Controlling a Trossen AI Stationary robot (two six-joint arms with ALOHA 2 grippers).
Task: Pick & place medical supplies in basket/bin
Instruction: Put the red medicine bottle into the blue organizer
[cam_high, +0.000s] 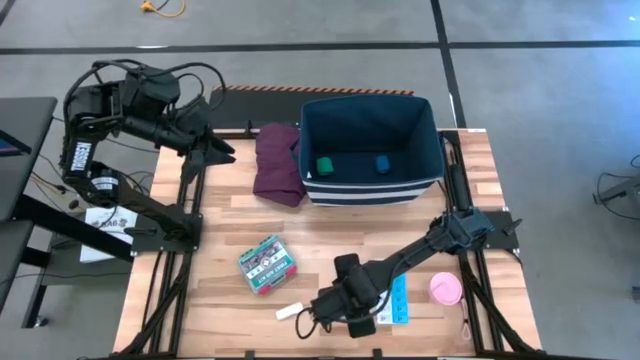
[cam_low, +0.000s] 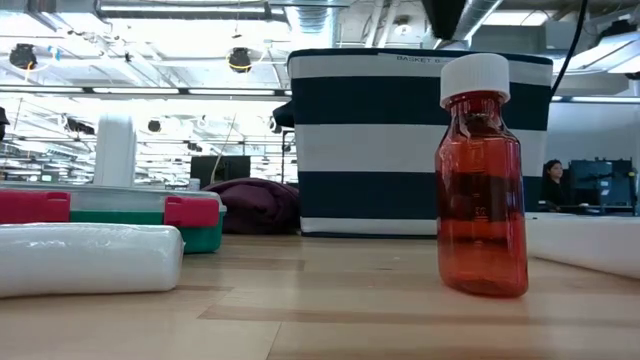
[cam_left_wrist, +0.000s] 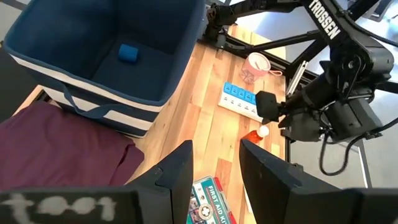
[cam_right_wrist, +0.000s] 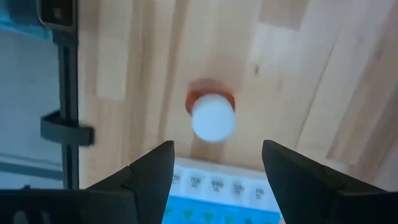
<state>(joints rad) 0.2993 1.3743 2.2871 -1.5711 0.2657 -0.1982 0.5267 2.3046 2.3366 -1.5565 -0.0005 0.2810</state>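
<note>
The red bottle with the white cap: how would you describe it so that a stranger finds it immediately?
Find the near edge of the wooden table, where the right gripper hangs open. The bottle stands upright just below it, beside the blue-white pill strip. It alone is see-through red with a white cap.

Navy white-striped bin (cam_high: 372, 180); orange-red white-capped bottle (cam_low: 481, 190); maroon cloth (cam_high: 277, 163).
</note>
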